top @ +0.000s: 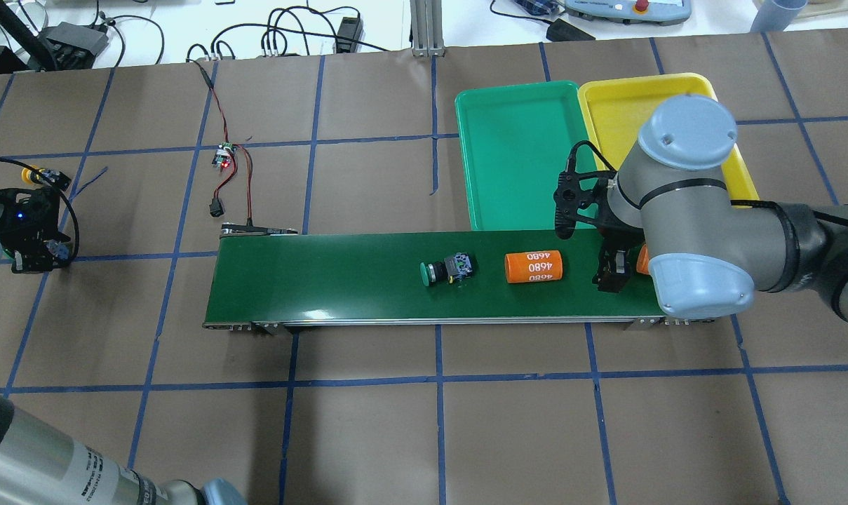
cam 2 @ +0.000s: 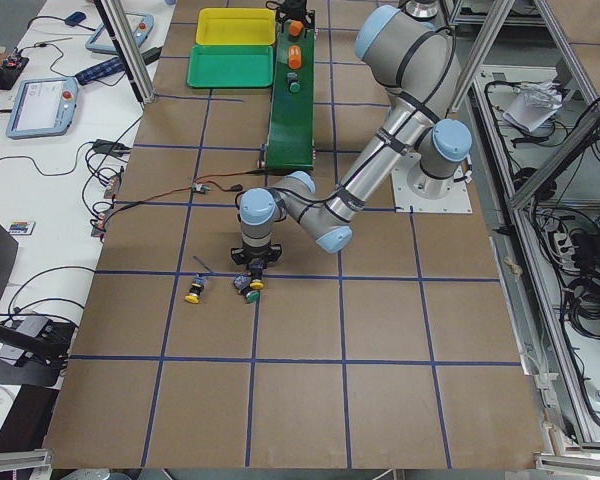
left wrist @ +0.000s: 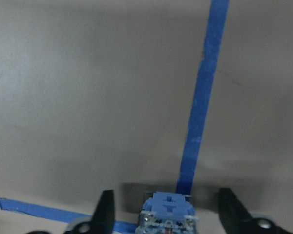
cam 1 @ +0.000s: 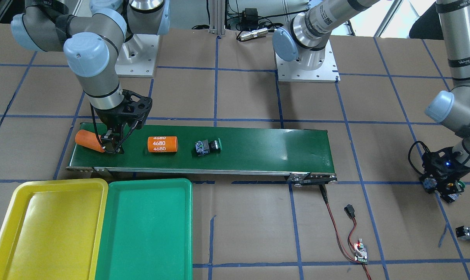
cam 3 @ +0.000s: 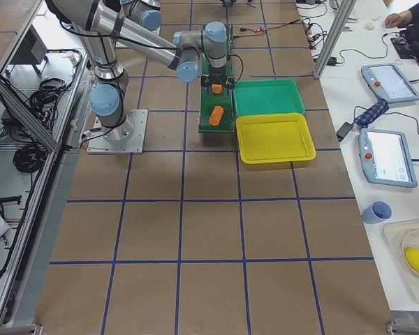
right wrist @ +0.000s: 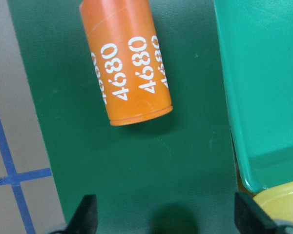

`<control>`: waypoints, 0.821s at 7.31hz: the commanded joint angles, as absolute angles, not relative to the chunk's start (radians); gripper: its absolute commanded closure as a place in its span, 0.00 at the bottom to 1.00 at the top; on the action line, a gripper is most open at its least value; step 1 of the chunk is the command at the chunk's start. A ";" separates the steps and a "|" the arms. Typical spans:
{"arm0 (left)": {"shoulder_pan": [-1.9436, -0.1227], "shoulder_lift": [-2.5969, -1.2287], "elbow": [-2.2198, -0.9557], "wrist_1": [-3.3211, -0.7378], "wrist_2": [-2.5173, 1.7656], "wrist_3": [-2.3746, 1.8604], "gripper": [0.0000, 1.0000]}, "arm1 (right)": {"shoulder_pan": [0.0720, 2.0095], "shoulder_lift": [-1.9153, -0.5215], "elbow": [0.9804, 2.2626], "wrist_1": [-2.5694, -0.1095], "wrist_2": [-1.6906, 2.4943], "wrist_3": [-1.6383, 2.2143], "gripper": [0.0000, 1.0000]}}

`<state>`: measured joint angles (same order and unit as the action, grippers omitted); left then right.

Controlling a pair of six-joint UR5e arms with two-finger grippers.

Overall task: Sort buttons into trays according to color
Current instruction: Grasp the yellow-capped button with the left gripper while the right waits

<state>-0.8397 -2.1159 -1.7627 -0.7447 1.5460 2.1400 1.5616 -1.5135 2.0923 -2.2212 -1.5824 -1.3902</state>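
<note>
My left gripper (cam 1: 441, 186) is open, low over the paper at the table's end. Its fingers (left wrist: 105, 212) straddle a yellow-capped button (cam 1: 461, 184) with a blue body (left wrist: 168, 214), with gaps on both sides. Another yellow-capped button (cam 1: 468, 232) lies on the paper nearby. A green button (cam 1: 208, 147) lies on its side mid-belt. My right gripper (cam 1: 112, 146) is open and empty, above the belt's end. The yellow tray (cam 1: 48, 229) and green tray (cam 1: 149, 229) are side by side, both empty. The second yellow button is in view.
The dark-green conveyor belt (cam 1: 258, 149) carries an orange cylinder marked 4680 (cam 1: 162, 144). A second orange cylinder (cam 1: 88, 140) lies right beside my right gripper. A small controller board (cam 1: 360, 252) with red and black wires lies on the paper near the belt's other end.
</note>
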 commanded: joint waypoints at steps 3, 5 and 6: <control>-0.879 -1.993 -1.773 -0.906 1.526 2.042 1.00 | 1.565 -1.477 2.065 -2.223 -1.583 -1.397 0.00; -1.056 -1.823 -1.817 -1.065 1.560 1.922 1.00 | 1.598 -1.474 2.059 -2.223 -1.580 -1.388 0.00; -1.180 -1.768 -1.891 -1.065 1.554 1.805 1.00 | 1.600 -1.474 2.057 -2.227 -1.580 -1.397 0.00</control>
